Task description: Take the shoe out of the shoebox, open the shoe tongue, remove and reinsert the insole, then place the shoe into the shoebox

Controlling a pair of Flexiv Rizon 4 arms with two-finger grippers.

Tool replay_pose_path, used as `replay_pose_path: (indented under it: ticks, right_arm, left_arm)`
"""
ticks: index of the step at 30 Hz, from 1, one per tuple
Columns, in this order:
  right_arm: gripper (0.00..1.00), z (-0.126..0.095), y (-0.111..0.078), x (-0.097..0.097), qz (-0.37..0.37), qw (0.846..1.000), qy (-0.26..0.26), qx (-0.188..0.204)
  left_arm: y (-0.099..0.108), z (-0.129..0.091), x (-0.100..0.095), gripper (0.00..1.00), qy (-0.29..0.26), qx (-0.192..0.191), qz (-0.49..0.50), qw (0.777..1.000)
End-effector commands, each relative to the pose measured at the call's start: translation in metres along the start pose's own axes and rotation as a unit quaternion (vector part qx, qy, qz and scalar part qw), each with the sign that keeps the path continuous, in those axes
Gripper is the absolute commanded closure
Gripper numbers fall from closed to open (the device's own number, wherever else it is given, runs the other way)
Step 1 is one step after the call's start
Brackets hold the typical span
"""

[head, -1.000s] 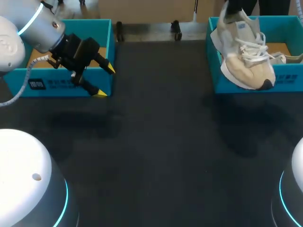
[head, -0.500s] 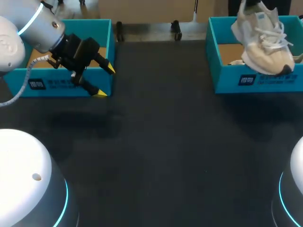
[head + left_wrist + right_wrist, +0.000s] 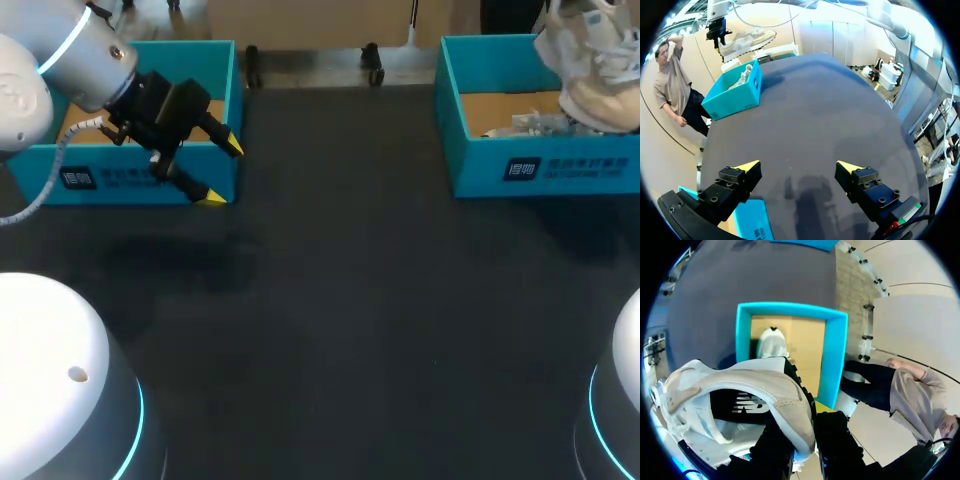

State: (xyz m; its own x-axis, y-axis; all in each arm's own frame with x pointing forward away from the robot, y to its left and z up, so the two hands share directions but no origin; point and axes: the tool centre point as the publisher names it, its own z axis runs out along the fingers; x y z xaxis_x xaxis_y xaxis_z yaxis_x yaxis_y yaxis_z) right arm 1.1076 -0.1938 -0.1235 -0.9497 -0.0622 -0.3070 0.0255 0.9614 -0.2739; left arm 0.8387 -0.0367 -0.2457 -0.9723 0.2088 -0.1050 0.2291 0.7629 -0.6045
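At your left, the left gripper (image 3: pixel 221 172) hangs empty with its yellow tips spread wide, in front of the open teal cardboard box (image 3: pixel 100 178) on that side. The dark grey surface (image 3: pixel 350 300) spans the middle. At your right, the white-and-beige lace-up sneaker (image 3: pixel 598 62) hangs tilted above the teal cardboard shoebox (image 3: pixel 470 170), its heel collar clamped in the right gripper (image 3: pixel 807 415).

**Non-task bits on the table**

Dark table (image 3: pixel 350 300), matte top. Open teal box (image 3: pixel 120 185) at far-left corner w/ brown cardboard floor, sm. label on front wall. Pale item (image 3: pixel 535 123) lies inside shoebox (image 3: pixel 560 170) at far-right corner; can't tell what.
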Motion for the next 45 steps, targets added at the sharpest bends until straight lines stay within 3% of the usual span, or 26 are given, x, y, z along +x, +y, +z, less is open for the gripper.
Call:
replay_pose_path:
  ticks: [1,12,14,33,39,45]
  right_arm:
    - [1.00,0.014,-0.010,-0.020,-0.004,1.000,0.010,-0.005]
    - [1.00,0.051,-0.044,-0.042,0.009,1.000,0.024,-0.003]
    - [1.00,0.054,-0.049,-0.044,0.025,0.999,0.033,0.016]
    - [1.00,0.054,-0.049,-0.044,0.025,0.999,0.033,0.016]
    - [1.00,0.062,-0.067,-0.050,0.084,0.996,0.007,0.011]
    - [1.00,0.068,-0.083,-0.055,0.170,0.985,0.003,0.033]
  left_arm:
    - [0.000,-0.001,0.001,0.00,0.000,-0.002,0.000,1.000]
    - [0.000,-0.001,0.001,0.00,0.000,-0.002,0.000,1.000]
    - [0.000,-0.001,0.001,0.00,0.000,-0.002,0.000,1.000]
    - [0.000,-0.001,0.001,0.00,0.000,-0.002,0.000,1.000]
    - [0.000,-0.001,0.001,0.00,0.000,-0.002,0.000,1.000]
    - [0.000,-0.001,0.001,0.00,0.000,-0.002,0.000,1.000]
